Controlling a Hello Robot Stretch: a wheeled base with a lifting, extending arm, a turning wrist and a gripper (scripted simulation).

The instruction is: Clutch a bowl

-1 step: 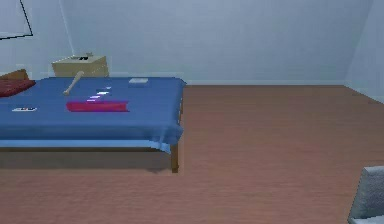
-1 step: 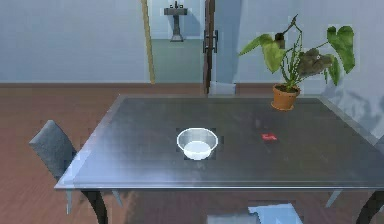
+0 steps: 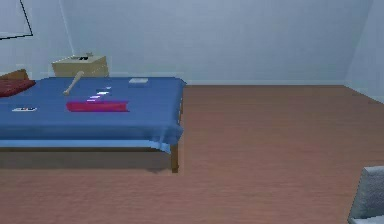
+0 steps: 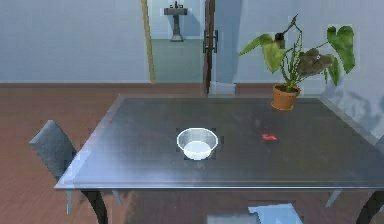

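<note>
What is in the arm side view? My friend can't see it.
A shiny bowl sits near the middle of a dark table, with a small red thing to its right. A grey chair stands at the table's left end, a potted plant by its far right corner, and a doorway behind.

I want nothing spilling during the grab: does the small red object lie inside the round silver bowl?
No, the small red object lies on the grey tabletop, apart from the round silver bowl.
</note>
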